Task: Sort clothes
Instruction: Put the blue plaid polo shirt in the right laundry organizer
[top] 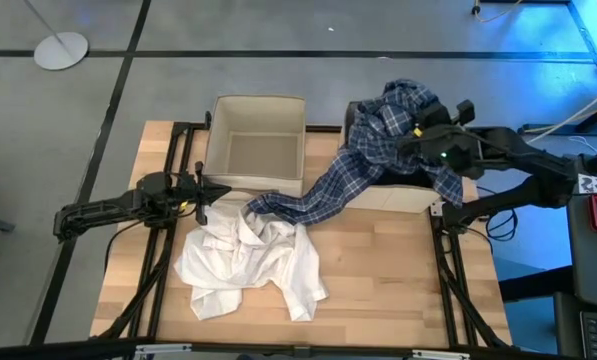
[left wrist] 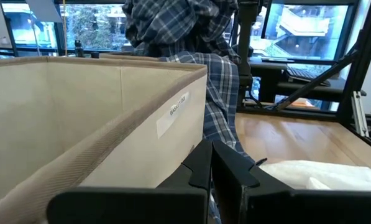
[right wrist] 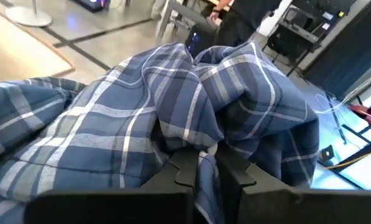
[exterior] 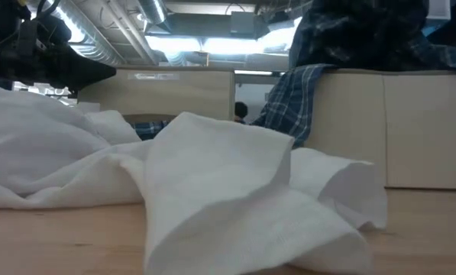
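The blue-and-white plaid shirt (top: pixel 378 150) is being held bunched between the pinched fingers of the right gripper (top: pixel 418 135) above the right beige box (top: pixel 398 198). Its length is being trailed diagonally down toward the white shirts (top: pixel 248 260), which are being left heaped at the table's (top: pixel 398 280) front centre. The left gripper (top: pixel 200 195), fingers closed on nothing, is being kept beside the left beige box (top: pixel 256 150).

white shirts (top: pixel 248 262) block centre — right table (top: pixel 398 260) bare
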Action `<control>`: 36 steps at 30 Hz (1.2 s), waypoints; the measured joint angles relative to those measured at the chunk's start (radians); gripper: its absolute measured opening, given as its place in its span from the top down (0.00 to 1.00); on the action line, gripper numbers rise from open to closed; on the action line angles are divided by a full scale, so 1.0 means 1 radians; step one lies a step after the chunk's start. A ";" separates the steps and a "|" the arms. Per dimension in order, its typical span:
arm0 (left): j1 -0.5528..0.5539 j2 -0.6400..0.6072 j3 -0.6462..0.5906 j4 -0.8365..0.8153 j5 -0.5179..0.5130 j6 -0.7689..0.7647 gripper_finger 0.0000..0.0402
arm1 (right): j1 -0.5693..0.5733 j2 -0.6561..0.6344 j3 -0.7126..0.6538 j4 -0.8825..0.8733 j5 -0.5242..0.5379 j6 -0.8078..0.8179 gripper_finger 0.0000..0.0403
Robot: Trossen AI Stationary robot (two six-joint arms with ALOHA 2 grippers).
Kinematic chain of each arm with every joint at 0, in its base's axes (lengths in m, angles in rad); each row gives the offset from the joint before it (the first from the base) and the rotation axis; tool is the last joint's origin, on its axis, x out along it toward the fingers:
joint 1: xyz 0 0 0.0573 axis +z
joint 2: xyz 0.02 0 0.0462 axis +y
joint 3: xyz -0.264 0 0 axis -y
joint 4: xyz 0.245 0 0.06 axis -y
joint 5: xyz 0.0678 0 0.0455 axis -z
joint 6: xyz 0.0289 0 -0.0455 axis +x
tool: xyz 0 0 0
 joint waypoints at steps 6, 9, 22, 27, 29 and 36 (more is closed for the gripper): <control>0.000 0.000 0.000 0.000 0.000 -0.004 0.99 | -0.119 0.001 -0.076 0.289 -0.181 -0.193 0.94; 0.000 0.000 0.000 0.000 0.000 -0.006 0.99 | -0.177 0.001 -0.090 0.463 -0.284 -0.307 0.94; 0.000 0.000 0.000 0.000 0.000 -0.013 0.99 | -0.336 0.000 -0.249 0.478 -0.363 -0.306 0.94; 0.000 0.000 0.000 0.000 0.000 -0.014 0.99 | -0.362 0.000 -0.379 0.426 -0.386 -0.219 0.94; 0.000 0.000 0.000 0.000 0.000 -0.011 0.99 | -0.373 0.000 -0.427 0.411 -0.387 -0.190 0.94; 0.000 0.000 0.000 0.000 0.000 -0.006 0.99 | -0.430 0.000 -0.615 0.458 -0.461 -0.124 0.94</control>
